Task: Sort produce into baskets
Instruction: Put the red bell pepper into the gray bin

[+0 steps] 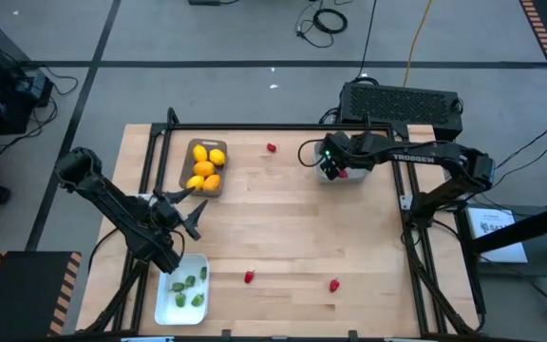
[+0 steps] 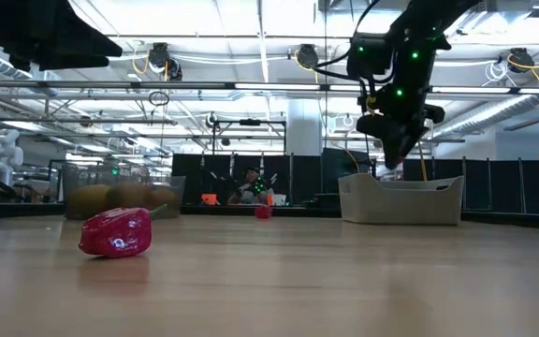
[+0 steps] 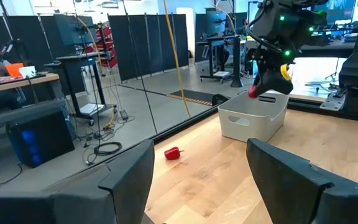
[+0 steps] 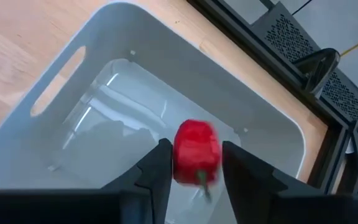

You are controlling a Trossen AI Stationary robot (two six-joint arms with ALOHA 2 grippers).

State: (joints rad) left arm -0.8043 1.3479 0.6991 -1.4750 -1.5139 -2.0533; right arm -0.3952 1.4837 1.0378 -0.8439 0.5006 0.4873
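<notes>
Wooden worktop (image 1: pixel 283 237) framed in dark rail, with cables and equipment on the floor around it, carries three baskets; the brown-grey basket (image 1: pixel 185 161) near the far left corner holds yellow and orange fruits (image 1: pixel 207 167); the white basket (image 1: pixel 164 309) at the near left holds green leafy pieces (image 1: pixel 189 288); the light grey-blue basket (image 4: pixel 55 118) stands at the far right and already holds one red piece, evidently reserved for the red pieces. Right tool (image 4: pixel 195 163) hangs directly above that basket's interior, fingers closed to a narrow gap and pinching a red berry-like piece (image 4: pixel 197 152) between them; the piece is held clear of the basket floor, placed so that a release should drop it inside the walls. Left tool (image 1: pixel 186 211) waits above the worktop between the brown-grey and white baskets, fingers spread wide and holding nothing. Three red pieces lie loose on the worktop: one (image 1: pixel 272 147) near the far edge between the brown-grey and grey-blue baskets, one (image 1: pixel 250 277) just beside the white basket, one (image 1: pixel 334 284) near the front centre. Judgement: yellow, orange and green sorting looks complete; red sorting is under way, with the held piece ready for release and three pieces outstanding.
</notes>
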